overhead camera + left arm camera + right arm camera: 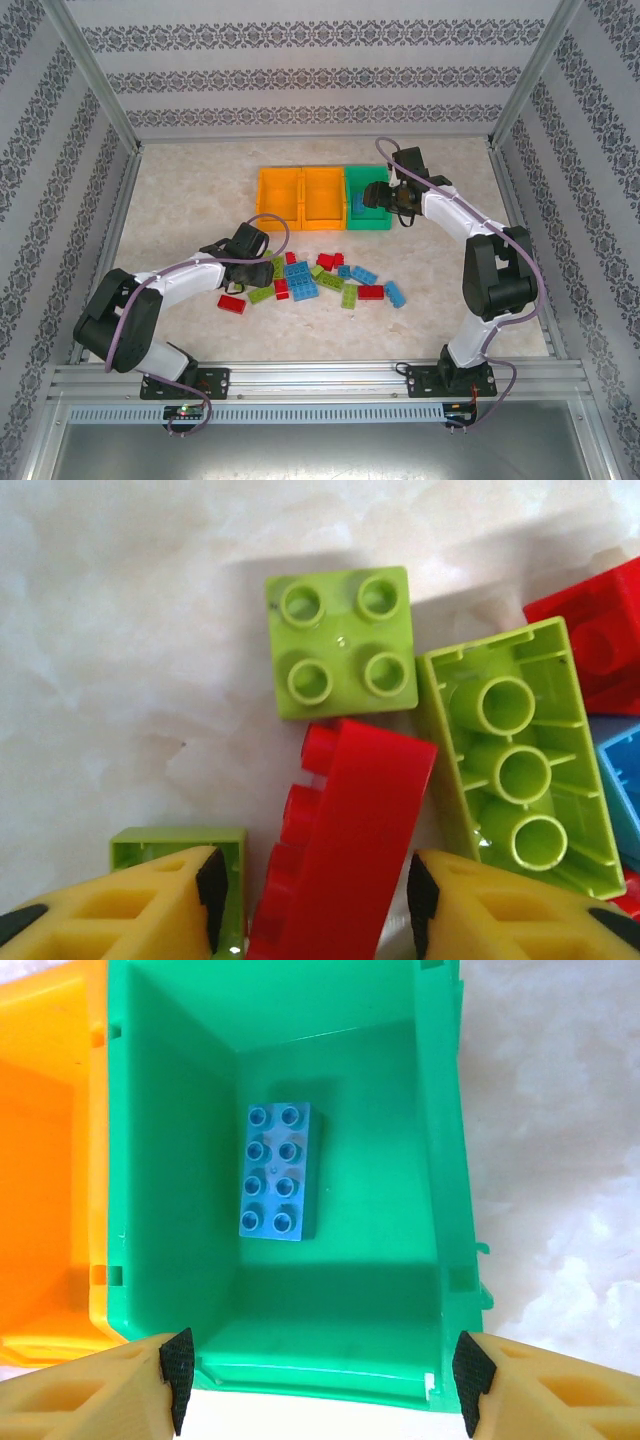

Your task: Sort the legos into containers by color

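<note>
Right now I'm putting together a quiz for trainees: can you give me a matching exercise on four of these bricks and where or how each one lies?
Things:
1. light blue brick
2. red brick
3. square lime brick
4. long lime brick

Places or states:
A. hollow underside up on the table
B. inside the green bin
C. on its side, between the tips of the left claw
D. studs up on the table

Pairs: 1-B, 2-C, 3-D, 4-A.
</note>
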